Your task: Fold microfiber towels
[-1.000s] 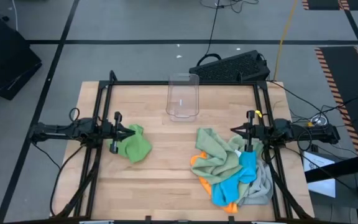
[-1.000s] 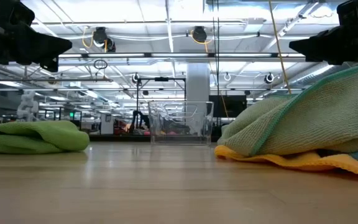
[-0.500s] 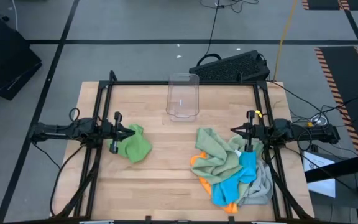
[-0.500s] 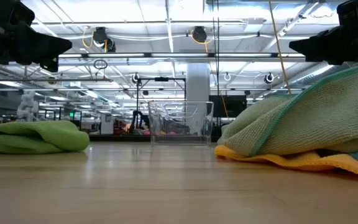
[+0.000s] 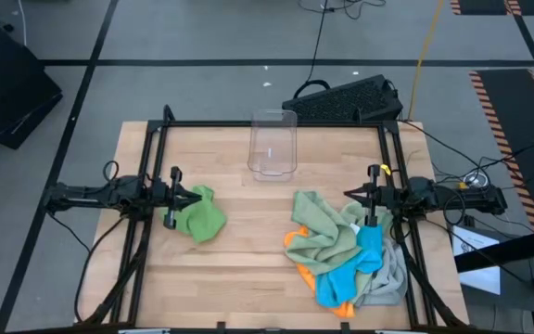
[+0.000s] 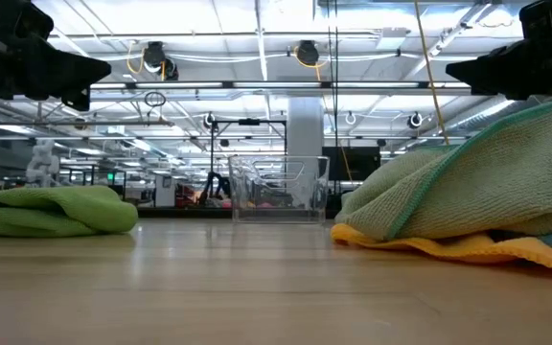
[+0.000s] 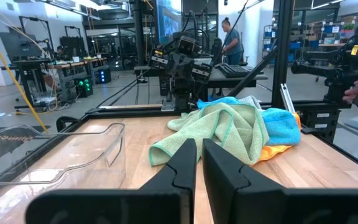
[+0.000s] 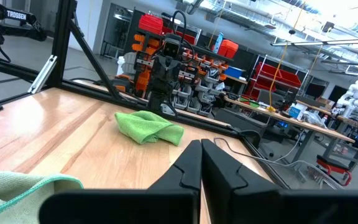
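A crumpled bright green towel (image 5: 200, 215) lies alone on the left of the wooden table. On the right, several towels lie in a heap: sage green (image 5: 323, 227) on top, over orange (image 5: 299, 252), blue (image 5: 346, 274) and light grey (image 5: 392, 274). My left gripper (image 5: 196, 196) hangs level and shut above the bright green towel's edge, clear of it in the low view (image 6: 75, 72). My right gripper (image 5: 349, 195) hangs level and shut above the heap (image 6: 458, 69). Nothing is between either pair of fingers (image 7: 199, 144) (image 8: 201, 144).
A clear plastic bin (image 5: 273, 144) stands at the table's far middle. A black frame (image 5: 156, 139) runs around the table. Bare wood lies between the green towel and the heap. A person (image 7: 232, 37) stands in the room beyond.
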Available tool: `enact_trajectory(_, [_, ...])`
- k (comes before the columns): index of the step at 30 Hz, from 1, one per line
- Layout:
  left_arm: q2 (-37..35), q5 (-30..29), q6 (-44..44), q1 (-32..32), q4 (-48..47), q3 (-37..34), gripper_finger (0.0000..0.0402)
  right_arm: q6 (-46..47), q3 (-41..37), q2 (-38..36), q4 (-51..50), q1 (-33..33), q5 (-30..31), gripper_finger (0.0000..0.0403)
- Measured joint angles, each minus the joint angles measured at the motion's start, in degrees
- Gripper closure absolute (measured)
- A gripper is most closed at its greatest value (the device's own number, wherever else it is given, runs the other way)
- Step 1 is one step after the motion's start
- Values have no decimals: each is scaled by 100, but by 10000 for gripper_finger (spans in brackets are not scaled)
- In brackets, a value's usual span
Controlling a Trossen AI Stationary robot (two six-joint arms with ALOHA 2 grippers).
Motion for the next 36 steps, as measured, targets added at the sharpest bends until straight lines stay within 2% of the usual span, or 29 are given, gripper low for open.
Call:
enact_trajectory(25, [-1,-2,-4,-2,4,1,371,1,0,0,0,0,0,403])
enact_trajectory(30, [-1,-269,-464,-2,128,0,371,1,0,0,0,1,0,403])
enact_trajectory(36, [0,-349,-456,2,459,61,371,1,-1,0,2,1,0,403])
